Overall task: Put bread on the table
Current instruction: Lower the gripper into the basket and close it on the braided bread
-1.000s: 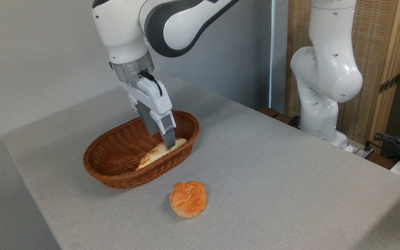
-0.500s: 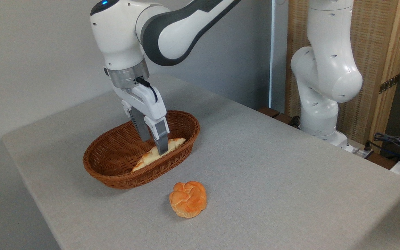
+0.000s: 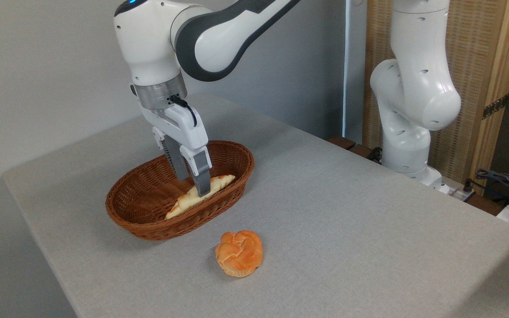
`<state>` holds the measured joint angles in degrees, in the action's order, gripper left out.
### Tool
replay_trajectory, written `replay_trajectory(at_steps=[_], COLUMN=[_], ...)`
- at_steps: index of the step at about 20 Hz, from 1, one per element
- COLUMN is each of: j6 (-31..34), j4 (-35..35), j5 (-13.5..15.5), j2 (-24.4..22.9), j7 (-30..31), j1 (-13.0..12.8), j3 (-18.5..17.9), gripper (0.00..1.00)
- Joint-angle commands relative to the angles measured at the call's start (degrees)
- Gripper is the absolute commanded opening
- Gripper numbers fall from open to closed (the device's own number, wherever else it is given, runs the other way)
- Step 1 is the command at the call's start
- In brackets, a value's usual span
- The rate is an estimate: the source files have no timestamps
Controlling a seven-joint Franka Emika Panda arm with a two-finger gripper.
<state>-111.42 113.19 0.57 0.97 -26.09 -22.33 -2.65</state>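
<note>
The bread (image 3: 179, 206), a long pale-golden loaf with a braided crust, lies lengthwise in the brown wicker basket (image 3: 124, 185), along its near wall. Its right end (image 3: 226, 179) sits a little higher than its left end. My gripper (image 3: 192, 186) reaches down into the basket with one finger on each side of the loaf's middle, and it is wide open. The near finger (image 3: 201, 176) hides part of the crust. The basket stands on the light grey table (image 3: 347, 212).
A small round orange knotted bun (image 3: 239, 253) rests on the table in front of the basket. The arm's white base column (image 3: 409, 110) stands off the table's far right edge, with cables (image 3: 502, 181) beside it. The table's left and far edges are close to the basket.
My gripper has shifted left inside the basket, and the bread has slid left with it. The bun has not moved.
</note>
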Motion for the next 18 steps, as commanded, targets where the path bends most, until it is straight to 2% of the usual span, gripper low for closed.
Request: replay_trajectory(at_steps=[1, 3, 10, 18], j6=[-0.81, -0.73, -0.64, -0.55], j4=[0.19, 0.19, 0.19, 0.1], j5=[-1.01, -1.01, -1.18, -1.18], j2=[-0.01, 0.08, -0.01, -0.18], j7=[1.05, 1.05, 0.7, 0.61], j1=[-0.34, -0.34, -0.34, -0.26], j3=[-0.17, -0.17, -0.17, -0.17], gripper=[0.29, 0.28, 0.01, 0.0])
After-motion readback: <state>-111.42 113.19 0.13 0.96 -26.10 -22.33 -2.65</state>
